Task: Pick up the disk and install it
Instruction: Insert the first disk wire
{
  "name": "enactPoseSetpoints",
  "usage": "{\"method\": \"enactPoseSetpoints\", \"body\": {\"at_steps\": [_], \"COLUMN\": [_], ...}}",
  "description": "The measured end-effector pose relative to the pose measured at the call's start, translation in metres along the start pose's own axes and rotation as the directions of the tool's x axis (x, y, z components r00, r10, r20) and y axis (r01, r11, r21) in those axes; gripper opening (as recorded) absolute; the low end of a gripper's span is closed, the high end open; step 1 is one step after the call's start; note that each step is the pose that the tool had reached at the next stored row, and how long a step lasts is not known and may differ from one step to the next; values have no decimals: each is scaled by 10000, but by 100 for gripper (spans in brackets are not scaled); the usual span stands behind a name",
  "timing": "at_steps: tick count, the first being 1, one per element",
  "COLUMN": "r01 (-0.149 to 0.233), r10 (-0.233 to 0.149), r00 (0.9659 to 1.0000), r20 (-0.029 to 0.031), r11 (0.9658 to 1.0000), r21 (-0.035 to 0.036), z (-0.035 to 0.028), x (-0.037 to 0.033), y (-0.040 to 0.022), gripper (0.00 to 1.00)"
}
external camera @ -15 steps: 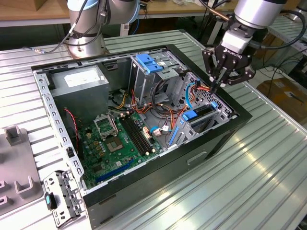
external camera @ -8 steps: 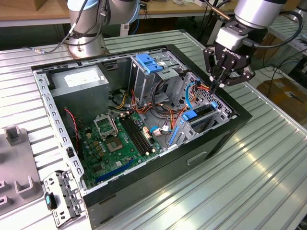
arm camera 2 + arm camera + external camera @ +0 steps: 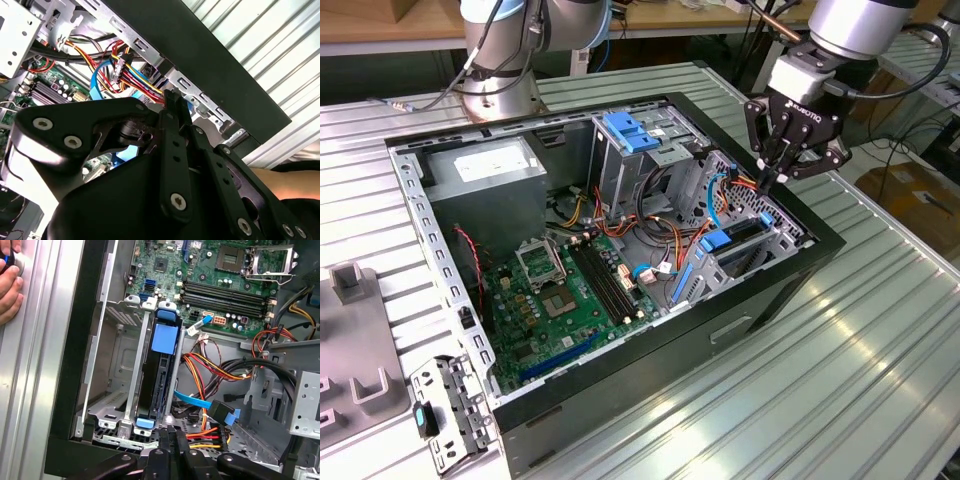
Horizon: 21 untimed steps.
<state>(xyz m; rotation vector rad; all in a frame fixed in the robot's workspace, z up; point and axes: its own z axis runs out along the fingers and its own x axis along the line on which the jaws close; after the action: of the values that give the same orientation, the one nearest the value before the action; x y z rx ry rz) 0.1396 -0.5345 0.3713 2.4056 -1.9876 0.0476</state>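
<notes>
Logging item one, the disk: dark slab, blue end tabs, standing on edge inside the drive bay of the computer case. Location agreed?

Agreed. In the exterior view, with the dial centred on the case, the bay is at three o'clock. The hand is at about two o'clock, poised over that bay. The case rests on the counter.

Item two, step in hand?

Judged: installing, late stage. The disk looks down in its slot, not carried. Full seating: cannot tell.

Item three, condition of the hand?

Its fingers are nearly together, probably with something thin between them. In the first wrist view the tips stand just beside the disk's near blue tab. Touching or apart: cannot tell.

Item four, neighbours?

Red, orange and yellow power leads just beside the tips. A blue data cable lies loose near the bay.

Requirement for any further move?

Judged: a straight, gentle path along the slot, with the tips kept off the leads. A sideways drift could snag a wire or skew the disk on its rails.
</notes>
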Motion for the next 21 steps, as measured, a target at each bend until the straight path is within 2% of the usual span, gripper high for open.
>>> {"method": "enactPoseSetpoints", "body": {"at_steps": [21], "r01": [-128], "r10": [128], "r00": [9999], "r20": [-1], "r11": [9999], "r21": [-5], "z": [0], "x": [0], "y": [0], "gripper": [17]}}
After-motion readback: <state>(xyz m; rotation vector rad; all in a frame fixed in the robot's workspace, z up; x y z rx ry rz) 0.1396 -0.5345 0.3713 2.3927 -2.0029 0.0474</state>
